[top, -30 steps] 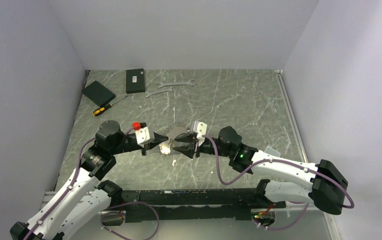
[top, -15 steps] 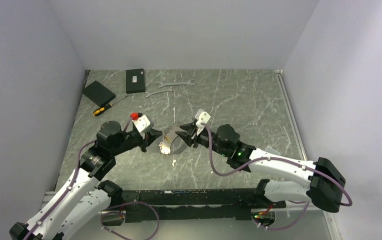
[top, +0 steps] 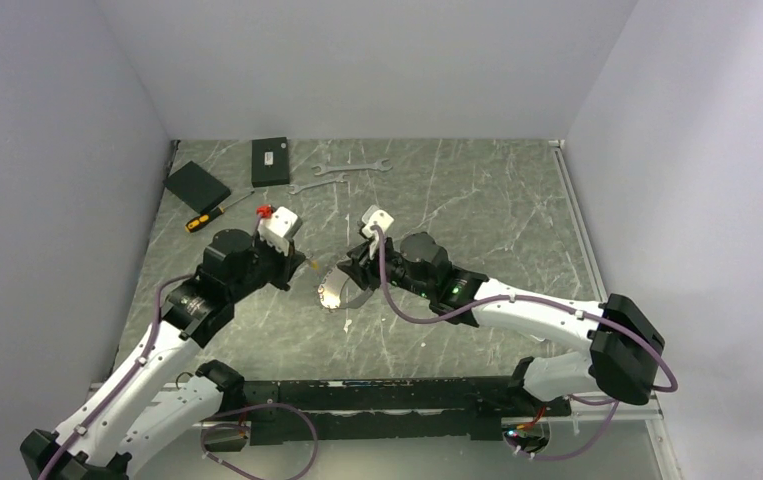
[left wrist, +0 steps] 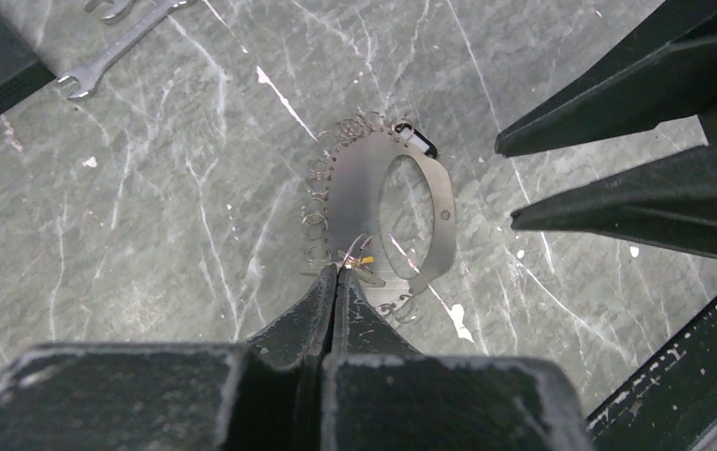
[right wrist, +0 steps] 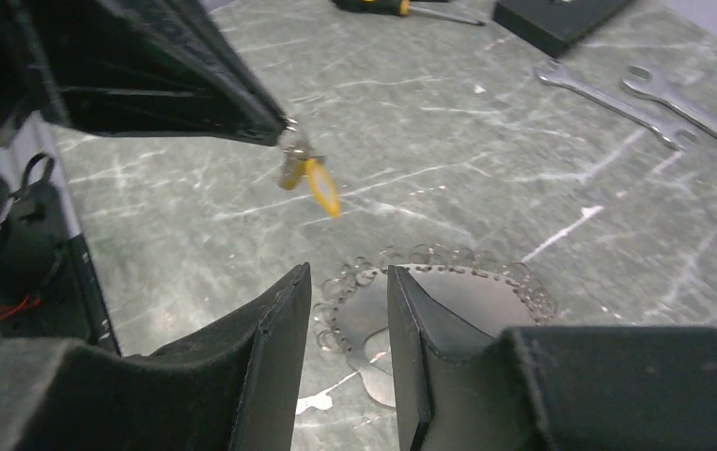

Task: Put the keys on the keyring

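The keyring (top: pixel 334 291) is a silvery loop with small rings along its rim, lying flat on the marble table. It also shows in the left wrist view (left wrist: pixel 354 188) and the right wrist view (right wrist: pixel 472 301). My left gripper (top: pixel 303 266) is shut on a tiny brass-yellow key (right wrist: pixel 319 186), held in the air just left of the keyring; the key peeks out at the tips in the left wrist view (left wrist: pixel 364 260). My right gripper (right wrist: pixel 347 274) is open and empty, hovering over the keyring's far rim. Other keys cannot be told apart.
Two long silver wrenches (top: pixel 355 167) (top: pixel 307 187) lie at the back. A yellow-handled screwdriver (top: pixel 207 218) and two black boxes (top: pixel 270 161) (top: pixel 197 184) sit at the back left. Grey walls close in the table on three sides.
Both grippers, tip to tip over the keyring a second ago, have drawn apart. The left pulled back left with the key. The right swung toward the back. The keyring stayed put.
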